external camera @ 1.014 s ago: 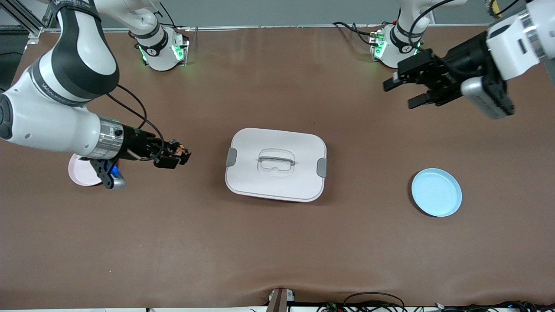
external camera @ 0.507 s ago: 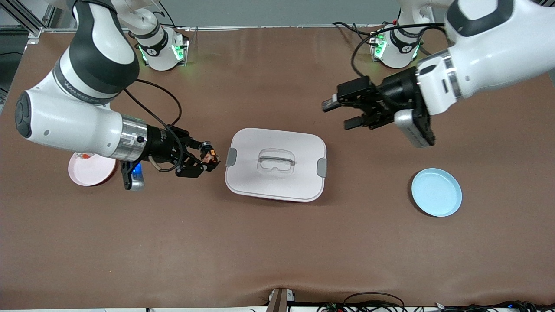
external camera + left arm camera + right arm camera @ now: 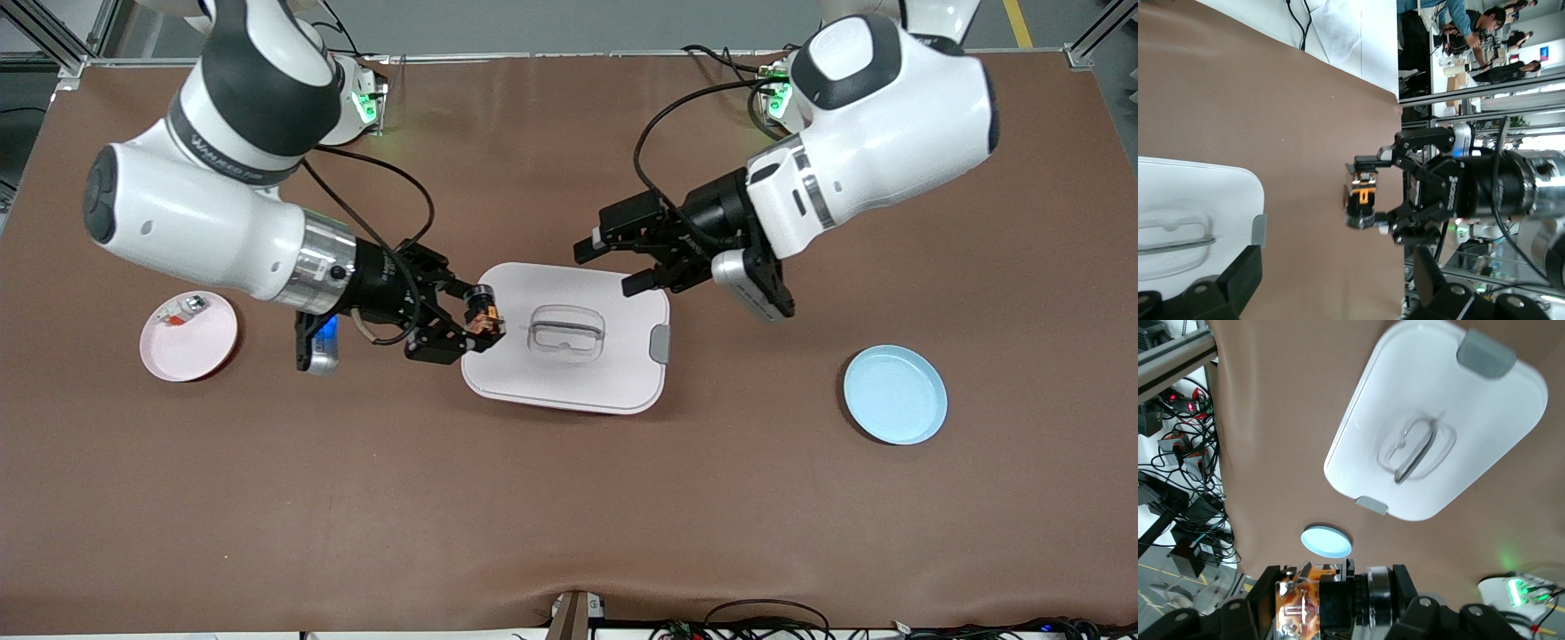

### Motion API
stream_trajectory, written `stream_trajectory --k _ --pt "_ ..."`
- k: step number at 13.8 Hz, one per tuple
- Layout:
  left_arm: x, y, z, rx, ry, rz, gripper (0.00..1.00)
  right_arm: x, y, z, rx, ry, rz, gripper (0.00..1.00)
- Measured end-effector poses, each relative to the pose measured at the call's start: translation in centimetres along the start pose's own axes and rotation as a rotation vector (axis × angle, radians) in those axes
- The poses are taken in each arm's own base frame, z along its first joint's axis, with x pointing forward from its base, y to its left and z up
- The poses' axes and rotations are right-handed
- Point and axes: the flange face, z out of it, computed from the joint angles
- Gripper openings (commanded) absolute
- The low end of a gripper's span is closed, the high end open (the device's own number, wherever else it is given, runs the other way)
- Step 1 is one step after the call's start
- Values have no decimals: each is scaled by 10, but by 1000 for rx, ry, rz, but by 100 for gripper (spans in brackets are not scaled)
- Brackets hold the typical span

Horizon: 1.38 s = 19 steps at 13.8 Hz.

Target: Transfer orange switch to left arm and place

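Both arms have swung inward since the earlier frame. Right hand (image 3: 476, 322) pinches the orange switch (image 3: 483, 316), carried in the air over the box (image 3: 613, 373) edge nearest the right arm, high enough to clear the lid. Left hand (image 3: 609, 262), fingers spread, hovers over the box's opposite edge, apparently ready to receive it

The front camera looks down from high across the worktop (image 3: 569, 498) toward both arm bases. Each wrist camera rides close on its own arm, and all three views share the white box (image 3: 569, 356) (image 3: 1191, 200) (image 3: 1438, 427).
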Motion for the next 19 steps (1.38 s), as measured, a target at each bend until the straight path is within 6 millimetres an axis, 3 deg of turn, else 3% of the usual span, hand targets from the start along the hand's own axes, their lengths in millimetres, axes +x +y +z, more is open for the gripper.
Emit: stream_trajectory --k 3,10,19 --pt "2 -14 19 3 -11 -27 100 -19 -4 16 10 -7 60 0" --pt "1 -14 45 -6 112 -20 100 -38 -16 56 35 -13 161 0" --pt "19 -40 43 25 140 98 100 -70 -9 69 23 11 200 0"
